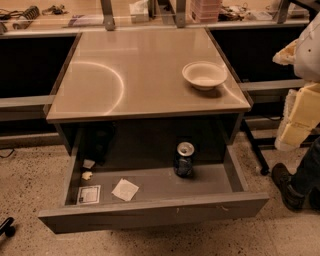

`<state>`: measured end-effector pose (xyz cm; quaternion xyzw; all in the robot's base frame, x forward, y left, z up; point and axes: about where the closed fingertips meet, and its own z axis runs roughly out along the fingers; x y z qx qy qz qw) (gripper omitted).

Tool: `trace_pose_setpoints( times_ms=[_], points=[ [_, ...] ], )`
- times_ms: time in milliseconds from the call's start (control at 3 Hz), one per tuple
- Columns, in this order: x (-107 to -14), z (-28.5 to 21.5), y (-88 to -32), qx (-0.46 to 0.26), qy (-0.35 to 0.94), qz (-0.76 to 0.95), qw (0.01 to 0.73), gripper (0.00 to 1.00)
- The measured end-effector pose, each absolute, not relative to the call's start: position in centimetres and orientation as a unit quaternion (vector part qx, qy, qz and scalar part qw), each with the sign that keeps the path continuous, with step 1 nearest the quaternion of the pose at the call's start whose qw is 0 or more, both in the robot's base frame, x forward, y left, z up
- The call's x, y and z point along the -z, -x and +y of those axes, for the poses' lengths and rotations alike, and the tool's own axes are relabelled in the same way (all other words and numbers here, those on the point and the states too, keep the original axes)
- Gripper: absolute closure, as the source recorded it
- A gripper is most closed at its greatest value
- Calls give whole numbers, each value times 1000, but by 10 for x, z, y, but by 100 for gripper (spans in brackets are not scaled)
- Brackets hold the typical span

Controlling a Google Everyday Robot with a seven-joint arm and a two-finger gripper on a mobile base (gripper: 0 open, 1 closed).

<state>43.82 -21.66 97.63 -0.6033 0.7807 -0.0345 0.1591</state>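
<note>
My gripper (299,116) shows as a pale yellow and white shape at the right edge, raised beside the table's right side and holding nothing that I can see. It is apart from everything on the table. A white bowl (204,75) sits on the tan tabletop (125,75) near the right edge, nearest to the gripper. Below, a drawer (150,210) stands pulled open. Inside it a dark drink can (184,159) stands upright toward the right. A white paper square (125,190), a small card (89,194) and two small scraps (87,170) lie at the drawer's left.
A person's leg and dark shoe (282,186) stand on the speckled floor right of the drawer. Dark shelving flanks the table on both sides. A cluttered counter (60,15) runs along the back. A black object (6,227) lies at the bottom left.
</note>
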Motion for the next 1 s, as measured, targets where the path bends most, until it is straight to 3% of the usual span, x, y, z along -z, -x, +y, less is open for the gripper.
trace_pose_setpoints(
  times_ms=[333,1000],
  points=[
    [-976,-217,-438,35,603,781,159,0],
    [-945,-208,-451,9,606,772,189,41]
  ],
)
